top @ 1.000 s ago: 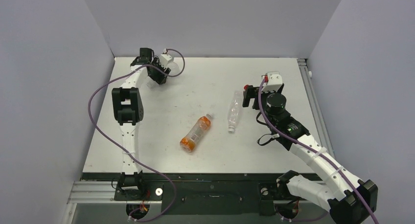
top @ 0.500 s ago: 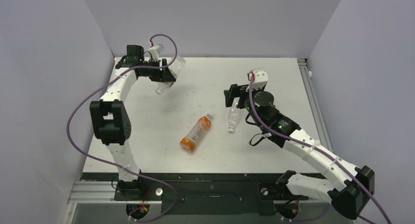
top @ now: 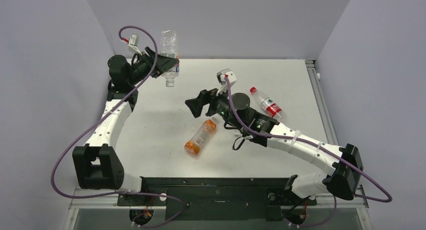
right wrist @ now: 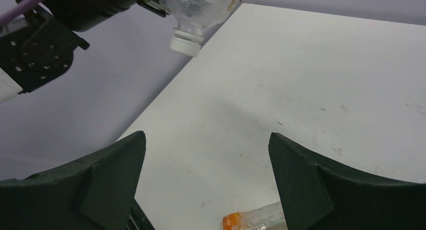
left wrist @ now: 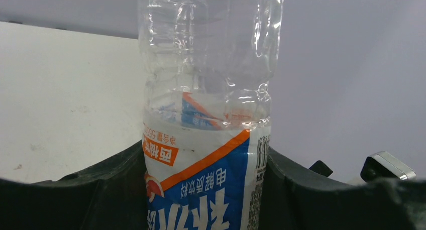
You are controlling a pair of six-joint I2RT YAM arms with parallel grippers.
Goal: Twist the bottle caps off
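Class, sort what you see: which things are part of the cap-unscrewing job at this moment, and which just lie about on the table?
In the job: left pincer; the clear bottle it grips; that bottle's white cap; the open right pincer.
Lying about: orange bottle; red-labelled bottle with its red cap.

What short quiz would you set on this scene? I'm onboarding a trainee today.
1. True or false: the left end effector holds the clear bottle off the table, white cap pointing down.
2. The right end effector is: A) open and empty; B) shut on a cap; C) out of view.
3. Fill in: the rightmost bottle lies on the table, and its cap is ___.

Key: 1 true; 2 A; 3 red.
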